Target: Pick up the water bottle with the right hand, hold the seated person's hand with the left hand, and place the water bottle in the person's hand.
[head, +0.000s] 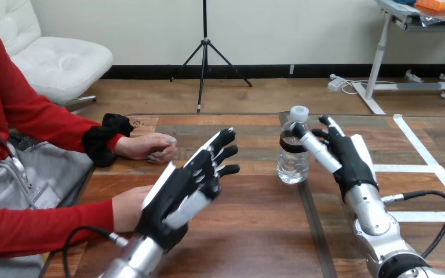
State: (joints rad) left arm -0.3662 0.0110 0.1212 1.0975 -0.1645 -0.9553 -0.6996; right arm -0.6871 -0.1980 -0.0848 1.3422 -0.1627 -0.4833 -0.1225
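At the left edge of the tabletop (255, 231) the person's near hand (126, 207) rests toward the near corner, and the person's far hand (148, 147) lies further back, knuckles down and loosely curled. The robot's left hand (179, 194) stands on edge just right of the near hand, overlapping it. Its fingers (223, 142) are straight and spread, curled round nothing, and I cannot tell whether the two touch. Right of the middle, toward the far edge, the water bottle (292, 165) stands upright on the tabletop with its cap on. The right hand (350, 162) is just beside it on the right. Its fingers (316, 149) are mostly straight and one lies across the bottle's upper part, not closed round it.
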